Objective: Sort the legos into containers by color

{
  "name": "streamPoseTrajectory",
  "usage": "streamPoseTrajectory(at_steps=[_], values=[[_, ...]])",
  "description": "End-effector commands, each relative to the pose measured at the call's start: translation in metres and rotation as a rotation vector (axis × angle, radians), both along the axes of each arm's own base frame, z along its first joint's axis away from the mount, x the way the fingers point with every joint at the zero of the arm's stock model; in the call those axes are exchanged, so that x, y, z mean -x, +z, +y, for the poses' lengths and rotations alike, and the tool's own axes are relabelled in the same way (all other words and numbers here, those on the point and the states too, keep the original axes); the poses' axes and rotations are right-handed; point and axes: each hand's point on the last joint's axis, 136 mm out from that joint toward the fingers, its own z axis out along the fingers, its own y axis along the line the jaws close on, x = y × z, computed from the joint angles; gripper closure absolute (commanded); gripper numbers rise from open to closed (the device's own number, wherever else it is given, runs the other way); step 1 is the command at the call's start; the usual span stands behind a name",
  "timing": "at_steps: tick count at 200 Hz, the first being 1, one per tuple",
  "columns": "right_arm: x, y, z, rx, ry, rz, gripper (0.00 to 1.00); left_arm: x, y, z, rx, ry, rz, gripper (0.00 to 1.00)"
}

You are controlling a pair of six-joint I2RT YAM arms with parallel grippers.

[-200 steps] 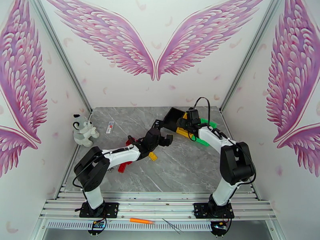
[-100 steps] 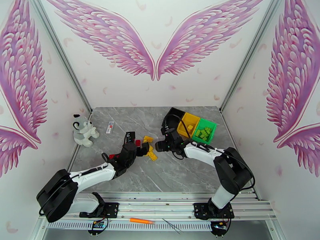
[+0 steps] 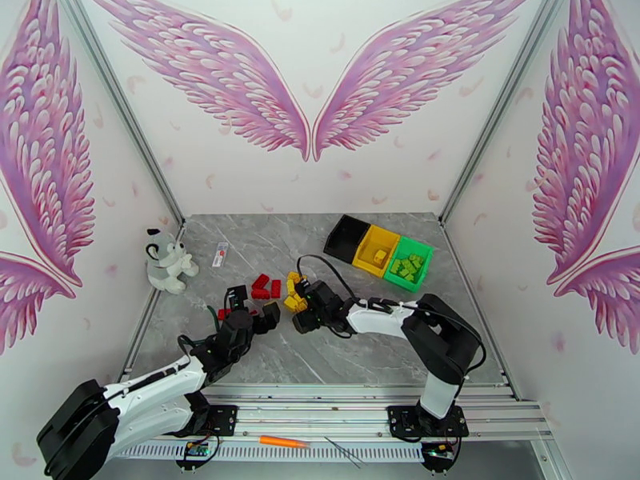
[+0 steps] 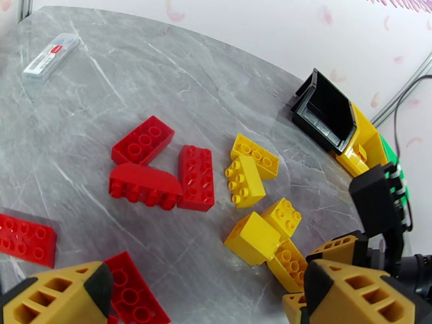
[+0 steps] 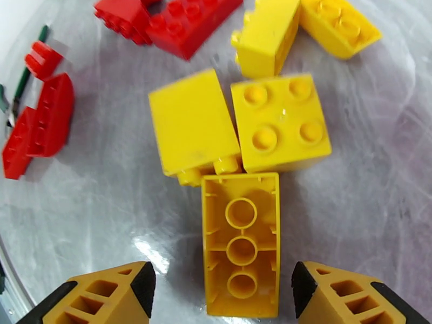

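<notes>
Right claw [image 5: 222, 284] is hanging released, straddling without touching an upturned yellow lego [image 5: 241, 244] lying on the desk [image 5: 372, 206] beside other yellow legos [image 5: 281, 122]; left claw [image 4: 210, 290] is gaping wide above red legos [image 4: 196, 177].

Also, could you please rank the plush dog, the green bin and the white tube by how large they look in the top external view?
1. Plush dog and green bin: about alike, too close to rank.
2. White tube: clearly the smallest, a thin sliver lying right of the dog.
</notes>
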Motion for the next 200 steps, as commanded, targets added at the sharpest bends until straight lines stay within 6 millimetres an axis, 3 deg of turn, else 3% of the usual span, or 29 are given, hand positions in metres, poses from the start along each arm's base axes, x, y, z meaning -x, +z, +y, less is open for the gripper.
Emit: streamPoseTrajectory(at_steps=[1, 56, 111, 158, 200], values=[[-0.011, -0.005, 0.000, 0.036, -0.036, -0.030, 0.31, 0.006, -0.009, 0.010, -0.009, 0.030, 0.024, 0.01], [-0.016, -0.012, -0.003, 0.067, -0.068, -0.038, 0.45, 0.004, -0.014, 0.008, -0.019, 0.027, 0.036, 0.01], [-0.018, 0.004, -0.014, 0.062, -0.111, -0.082, 0.67, -0.006, -0.016, -0.012, -0.032, -0.032, 0.053, 0.01], [-0.029, 0.029, -0.047, 0.052, -0.222, -0.136, 0.73, -0.030, 0.000, -0.058, -0.053, -0.159, 0.035, 0.01], [-0.059, 0.056, -0.106, -0.006, -0.434, -0.156, 0.71, -0.070, 0.029, -0.122, -0.034, -0.297, -0.014, 0.01]])
